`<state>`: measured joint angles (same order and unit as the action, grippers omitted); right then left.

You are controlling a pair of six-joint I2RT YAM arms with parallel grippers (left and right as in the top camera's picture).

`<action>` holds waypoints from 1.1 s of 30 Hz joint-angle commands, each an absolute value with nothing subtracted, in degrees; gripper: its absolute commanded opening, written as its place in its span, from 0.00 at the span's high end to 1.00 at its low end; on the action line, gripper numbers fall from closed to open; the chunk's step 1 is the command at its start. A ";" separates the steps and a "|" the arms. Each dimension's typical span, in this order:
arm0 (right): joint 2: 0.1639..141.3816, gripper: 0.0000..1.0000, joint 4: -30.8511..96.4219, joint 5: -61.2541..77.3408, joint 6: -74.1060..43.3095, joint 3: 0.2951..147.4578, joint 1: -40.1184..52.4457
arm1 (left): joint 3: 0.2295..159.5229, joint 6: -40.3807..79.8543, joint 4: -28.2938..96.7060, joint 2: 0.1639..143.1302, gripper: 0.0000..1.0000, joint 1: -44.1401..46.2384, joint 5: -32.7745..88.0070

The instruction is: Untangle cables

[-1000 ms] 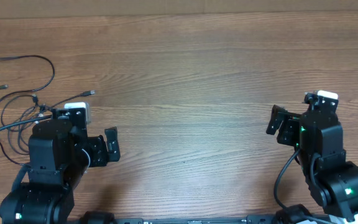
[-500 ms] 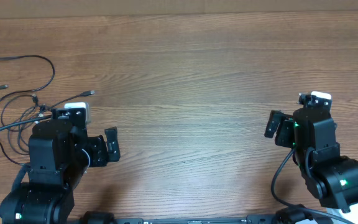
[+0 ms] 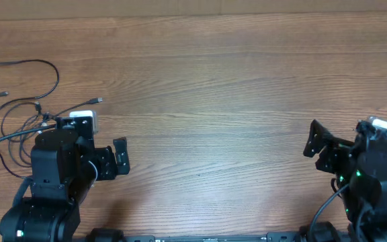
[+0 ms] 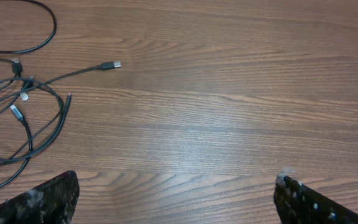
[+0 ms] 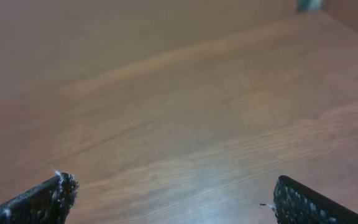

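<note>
Cables (image 4: 25, 95) lie in 1 loose tangle on the wooden table (image 3: 207, 81), near the left gripper (image 4: 176, 199). Left gripper and right gripper (image 5: 166, 202): jaws released, grasping nothing.

Thin black cables (image 3: 20, 111) lie loosely looped and tangled, silver-tipped plugs showing, at the table's far-left edge.

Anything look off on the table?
Only the cables: a loose overlapping tangle at the far left of the table, some strands running out of view. The left gripper and right gripper are open and empty. Nothing spilled or damaged.
</note>
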<state>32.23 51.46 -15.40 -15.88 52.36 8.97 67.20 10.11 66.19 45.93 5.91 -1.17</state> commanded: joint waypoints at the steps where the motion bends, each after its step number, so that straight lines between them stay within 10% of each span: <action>1: 27.99 0.00 48.14 -10.76 -11.46 49.50 7.29 | 66.89 10.28 66.19 46.02 0.01 6.02 -1.91; 33: 0.16 0.00 10.81 -0.47 -8.67 16.62 2.96 | 66.89 10.31 66.17 46.02 0.01 6.02 -1.91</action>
<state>0.86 14.20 -1.23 -9.17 19.75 3.36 67.20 10.11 66.19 45.93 5.91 -1.19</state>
